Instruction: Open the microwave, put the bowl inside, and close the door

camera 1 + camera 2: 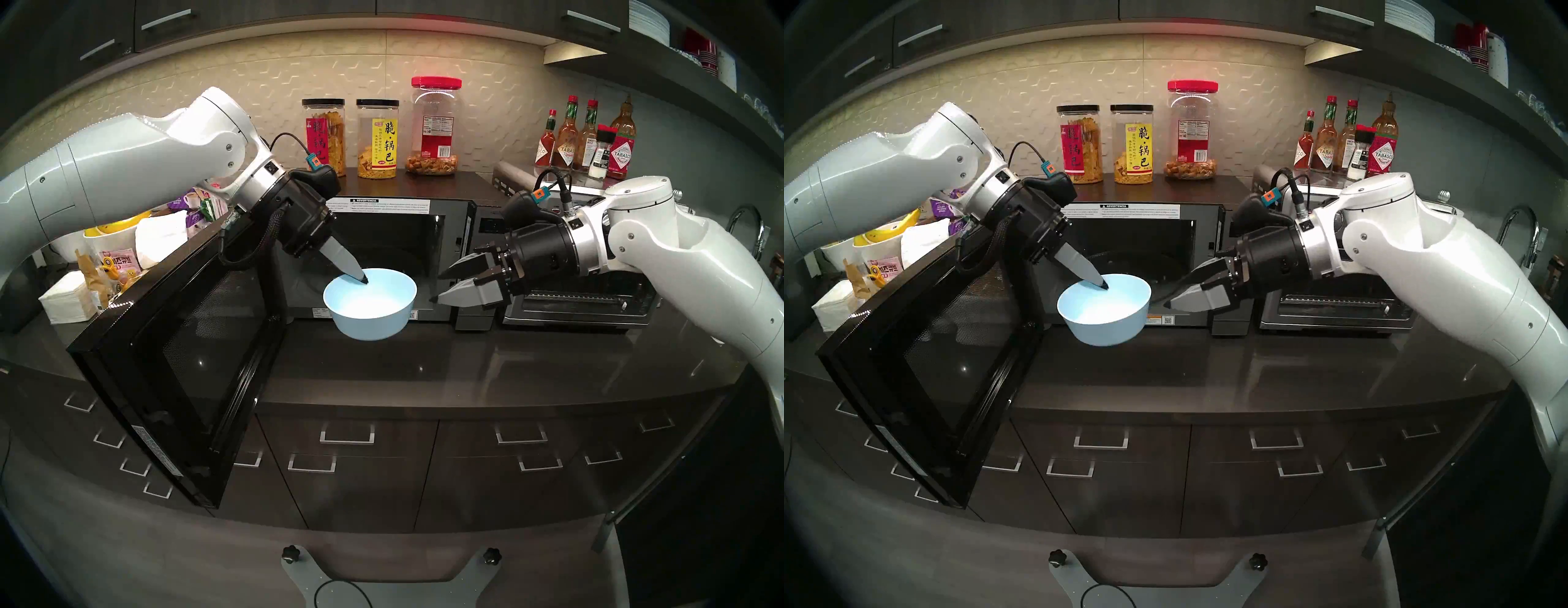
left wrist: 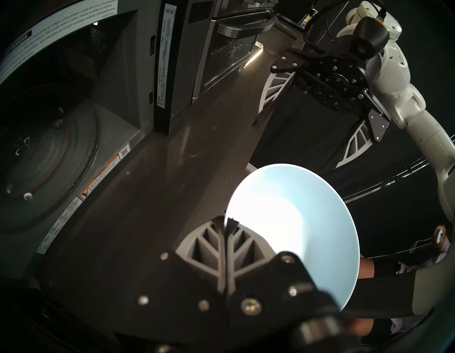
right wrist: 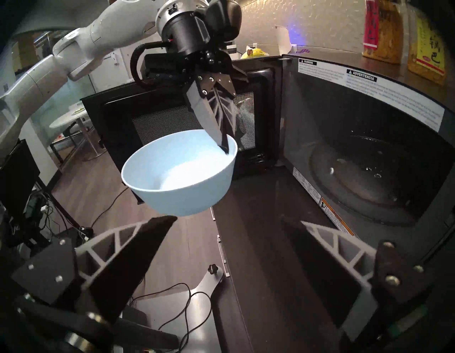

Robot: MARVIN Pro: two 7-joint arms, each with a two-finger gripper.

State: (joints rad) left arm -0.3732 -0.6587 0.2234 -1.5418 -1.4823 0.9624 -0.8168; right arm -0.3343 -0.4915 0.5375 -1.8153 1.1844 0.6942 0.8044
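- While the left gripper (image 1: 362,280) has its jaws clamped on the rim of the light-blue bowl (image 1: 373,306), one finger inside and one outside, the bowl hangs clear of the bench (image 1: 488,361), just in front of the open Panasonic microwave (image 1: 394,237) toward the bench's front edge.
- Plain plastic and empty, the bowl looks light and stiff; I judge it unlikely to break, but its smooth wall could slip or pivot in a pinch taken at a single point of the rim.
- In the right wrist view the bowl (image 3: 179,172) tilts a little, its far side lower, which fits that judgement: a rim hold gives little control over rotation.
- A rim pinch is the sensible hold here, since the body looks too wide for the jaws; setting the bowl down flat on the glass turntable (image 3: 369,177) calls for a slow, level approach.
- The right gripper (image 1: 441,288) hovers beside the bowl with its jaws apart, holding nothing.
- The door (image 1: 178,361) stands swung wide over the bench's front-left edge, leaving the cavity free.
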